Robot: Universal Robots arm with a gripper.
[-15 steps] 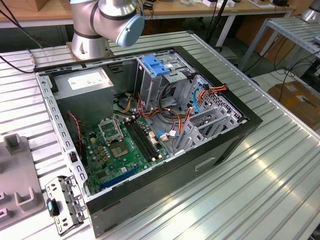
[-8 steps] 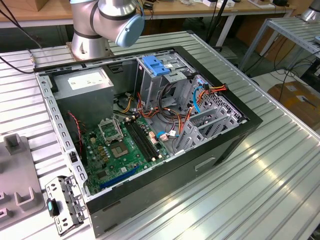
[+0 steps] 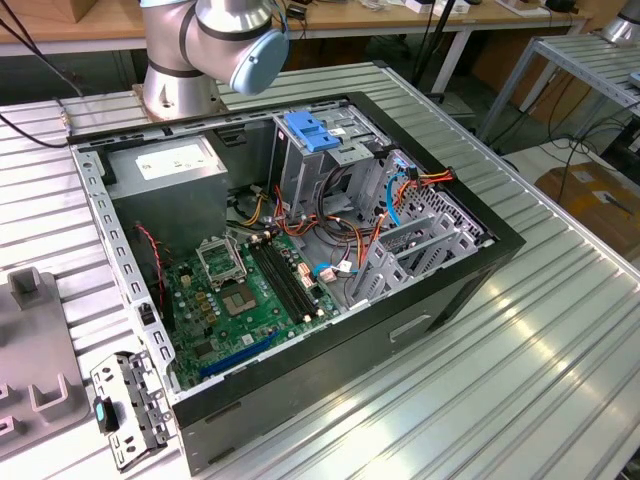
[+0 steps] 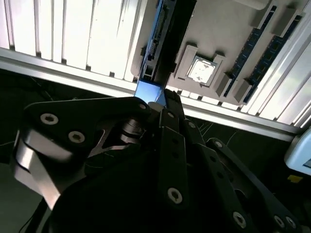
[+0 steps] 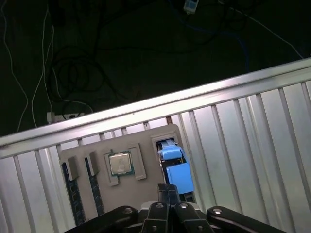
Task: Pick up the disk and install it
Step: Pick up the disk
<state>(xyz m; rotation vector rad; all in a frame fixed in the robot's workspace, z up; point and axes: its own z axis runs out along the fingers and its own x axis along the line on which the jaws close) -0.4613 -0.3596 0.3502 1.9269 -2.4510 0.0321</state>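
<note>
While the fingers (image 5: 164, 193) look clenched on its blue end tab, the disk (image 5: 177, 179) stands edgewise in the grey tray (image 5: 141, 138) on the counter (image 5: 243, 136). Likely rigid, weighty and shock-sensitive, it seems best held by that stiff carrier end.

Disk (image 5: 176, 171): bright blue carrier. Fixture tray (image 5: 121, 141): matte grey. Table (image 3: 540, 350): silver, ribbed in parallel stripes. Computer case (image 3: 330, 375): black shell. Motherboard (image 3: 240, 300): green. Latch (image 3: 312, 132): blue, on grey cage (image 3: 295, 175). Gripper (image 5: 167, 190): black.
</note>
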